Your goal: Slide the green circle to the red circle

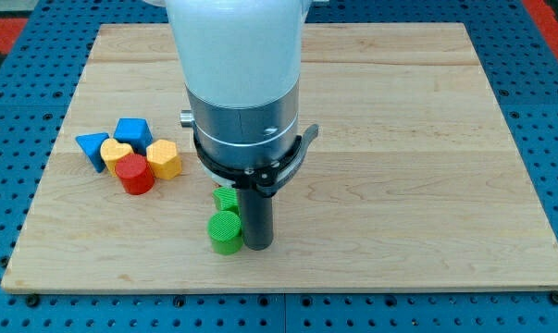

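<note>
The green circle (pixel 226 231) stands near the board's bottom, a little left of centre. My tip (pixel 257 245) is right against its right side. A second green block (pixel 227 198), shape unclear, sits just above the green circle, partly hidden by the rod. The red circle (pixel 134 174) stands to the left, at the bottom of a cluster of blocks, well apart from the green circle.
The cluster holds a blue triangle (pixel 93 148), a blue block (pixel 132 132), a yellow heart (pixel 117 152) and a yellow hexagon (pixel 165 159). The wooden board (pixel 427 166) lies on a blue pegboard. The arm's white body (pixel 237 65) hides the board's upper middle.
</note>
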